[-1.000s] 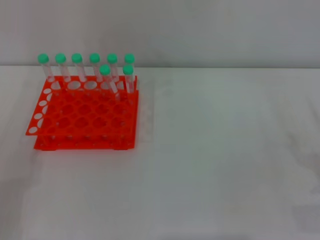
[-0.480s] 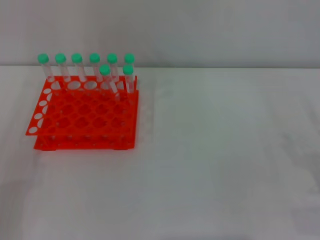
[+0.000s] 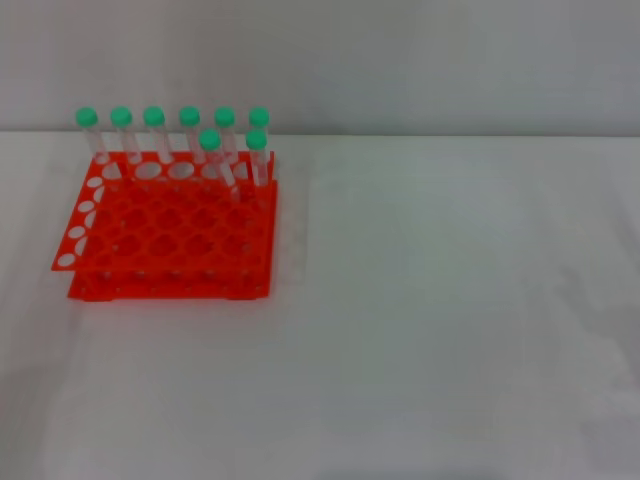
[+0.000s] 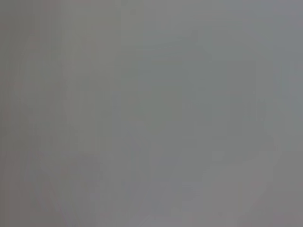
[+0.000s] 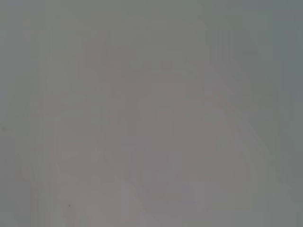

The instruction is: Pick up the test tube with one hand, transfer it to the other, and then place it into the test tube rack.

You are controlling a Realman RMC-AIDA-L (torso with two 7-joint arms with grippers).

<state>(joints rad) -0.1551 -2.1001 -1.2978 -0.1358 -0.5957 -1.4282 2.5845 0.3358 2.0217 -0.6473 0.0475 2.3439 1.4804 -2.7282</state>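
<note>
The orange-red test tube rack (image 3: 165,240) stands on the white table at the far left in the head view. Several clear test tubes with green caps stand upright in it: a row along its back edge, such as one at the left end (image 3: 90,133), and two more in the row in front at the right, one of them (image 3: 212,152) leaning slightly. No tube lies loose on the table. Neither arm nor gripper shows in the head view. Both wrist views show only a plain grey surface.
The white table (image 3: 450,300) stretches wide to the right of and in front of the rack. A grey wall (image 3: 400,60) rises behind the table's far edge.
</note>
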